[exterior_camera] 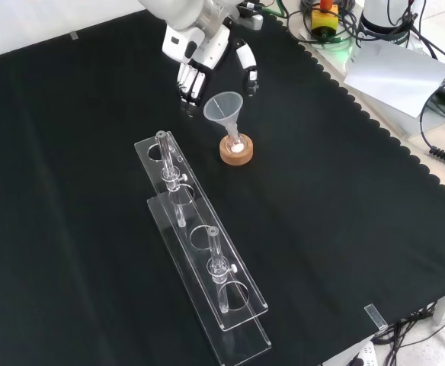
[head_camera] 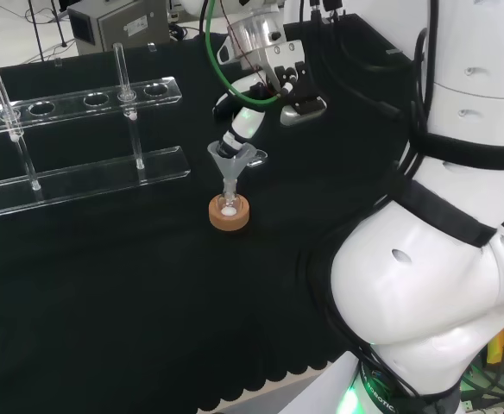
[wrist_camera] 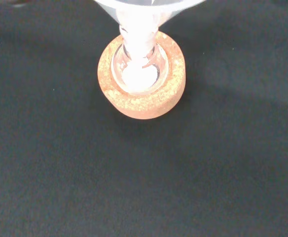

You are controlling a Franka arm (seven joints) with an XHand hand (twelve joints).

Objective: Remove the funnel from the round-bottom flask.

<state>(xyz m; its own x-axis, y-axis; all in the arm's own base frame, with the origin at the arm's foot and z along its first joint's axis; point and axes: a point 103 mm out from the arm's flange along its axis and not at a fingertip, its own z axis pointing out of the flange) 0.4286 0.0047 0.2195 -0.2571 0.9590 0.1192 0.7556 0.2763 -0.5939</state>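
Observation:
A clear funnel [head_camera: 229, 159] [exterior_camera: 224, 108] stands with its stem in the neck of a small round-bottom flask [head_camera: 229, 205] [exterior_camera: 236, 144] [wrist_camera: 139, 74]. White powder lies in the flask's bottom. The flask rests on a cork ring [head_camera: 229, 216] [exterior_camera: 237, 152] [wrist_camera: 143, 101]. The hand [head_camera: 244, 121] [exterior_camera: 197, 67] hangs just behind and above the funnel's rim, open, with relaxed fingers [exterior_camera: 187, 85] on one side and the thumb [exterior_camera: 249, 73] on the other. I cannot tell whether any finger touches the rim. The wrist view has the funnel's cone [wrist_camera: 146, 6] close above the flask.
A clear acrylic test tube rack [head_camera: 88, 177] [exterior_camera: 207, 267] with two upright tubes [head_camera: 131, 103] [exterior_camera: 169, 171] stands left of the flask in the head view and nearer in the front view. The cloth's scalloped edge [exterior_camera: 375, 122] runs along the right of the front view.

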